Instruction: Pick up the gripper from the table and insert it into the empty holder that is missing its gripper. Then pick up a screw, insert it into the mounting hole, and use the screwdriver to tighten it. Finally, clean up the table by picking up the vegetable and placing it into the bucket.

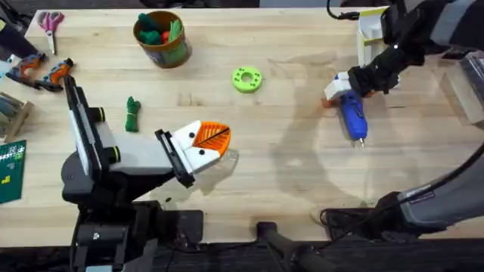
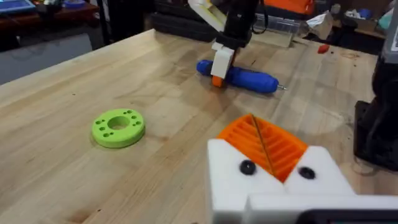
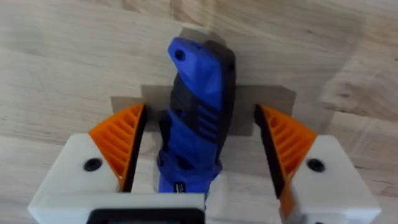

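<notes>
Blue pen-shaped electric screwdriver (image 3: 194, 118): rigid, smooth, likely slippery; I'd grip ribbed mid-body. Right gripper (image 3: 202, 149) straddled it, jaws spread. Left gripper (image 2: 264, 149) clenched.

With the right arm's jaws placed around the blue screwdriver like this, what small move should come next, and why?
Probably close the right gripper on the screwdriver. The right wrist view shows the jaws open with an orange pad on each side of the blue body and a visible gap to at least one of them, while the tool lies flat on the table. Squeezing first, before any lift, seems the safe step.
</notes>
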Robot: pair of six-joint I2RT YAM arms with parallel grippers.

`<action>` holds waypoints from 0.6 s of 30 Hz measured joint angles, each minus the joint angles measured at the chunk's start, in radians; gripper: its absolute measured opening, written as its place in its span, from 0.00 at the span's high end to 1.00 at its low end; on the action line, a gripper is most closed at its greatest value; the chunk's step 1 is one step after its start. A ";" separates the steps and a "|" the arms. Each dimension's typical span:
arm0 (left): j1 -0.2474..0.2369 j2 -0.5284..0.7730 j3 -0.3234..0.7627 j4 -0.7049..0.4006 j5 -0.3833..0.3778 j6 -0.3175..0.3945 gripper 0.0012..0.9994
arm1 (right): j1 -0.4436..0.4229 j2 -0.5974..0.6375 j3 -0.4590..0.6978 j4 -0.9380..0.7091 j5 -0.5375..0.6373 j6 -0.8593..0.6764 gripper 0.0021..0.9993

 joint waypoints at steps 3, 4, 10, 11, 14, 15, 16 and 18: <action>0.000 0.000 0.000 0.000 0.000 0.000 0.99 | -0.001 0.004 0.005 -0.002 0.008 -0.005 0.15; 0.000 0.000 0.000 0.000 0.000 0.000 0.99 | -0.003 0.004 0.006 0.000 0.009 -0.007 0.28; 0.000 0.000 0.000 0.000 0.000 0.000 0.99 | -0.008 0.016 0.012 0.015 0.021 -0.012 0.98; 0.000 0.000 0.000 0.000 0.000 0.000 0.99 | -0.008 0.016 0.013 0.012 0.022 -0.012 0.98; 0.000 0.000 0.000 0.000 0.000 0.000 0.99 | -0.008 0.016 0.018 -0.005 0.023 -0.011 0.97; 0.000 0.000 0.000 0.000 0.000 0.000 0.99 | -0.008 0.016 0.021 -0.020 0.019 -0.010 0.97; 0.000 0.000 0.000 0.000 0.000 0.000 0.99 | -0.007 0.016 0.023 -0.042 0.015 -0.009 0.97; 0.000 0.000 0.000 0.000 0.000 0.000 0.99 | -0.006 0.016 0.032 -0.094 0.005 -0.006 0.97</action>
